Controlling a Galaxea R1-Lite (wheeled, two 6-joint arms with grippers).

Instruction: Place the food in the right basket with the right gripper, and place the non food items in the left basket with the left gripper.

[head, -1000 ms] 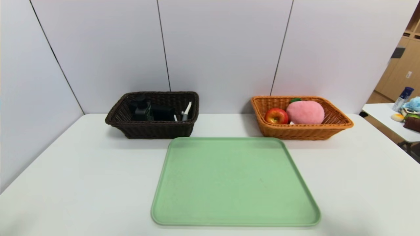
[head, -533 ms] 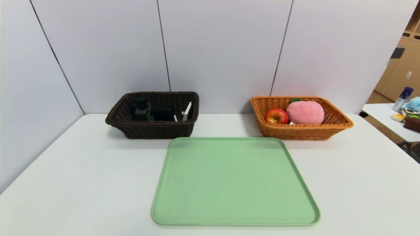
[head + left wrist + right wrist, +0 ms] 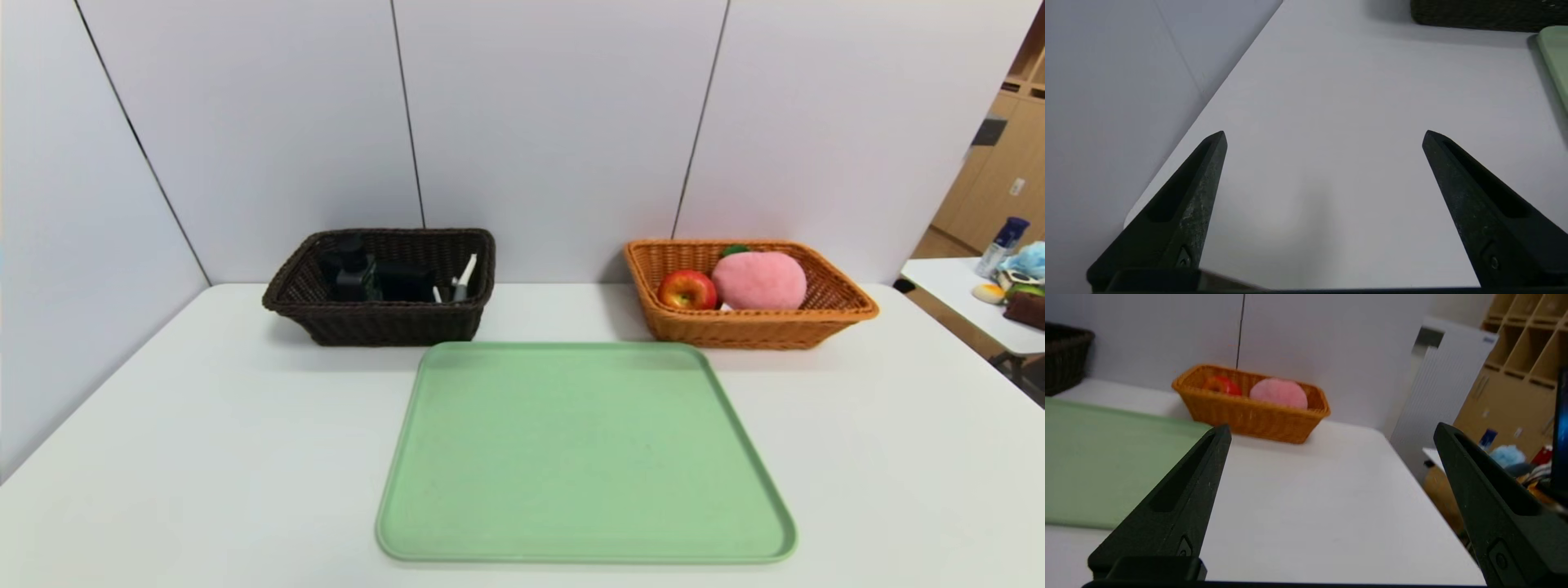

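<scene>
Head view shows both baskets filled, so the left gripper (image 3: 1323, 136) and right gripper (image 3: 1332, 430), both spread and holding nothing, should just park clear.

Left claw (image 3: 1323, 132), right claw (image 3: 1332, 428): matte black tapered fingers, slotted, small screws.

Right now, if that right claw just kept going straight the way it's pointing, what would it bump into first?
Probably nothing soon. The right gripper, open and empty, points over bare white table. The orange-tan basket holding the apple and plush peach sits off to one side of that line; depth is hard to judge.
</scene>
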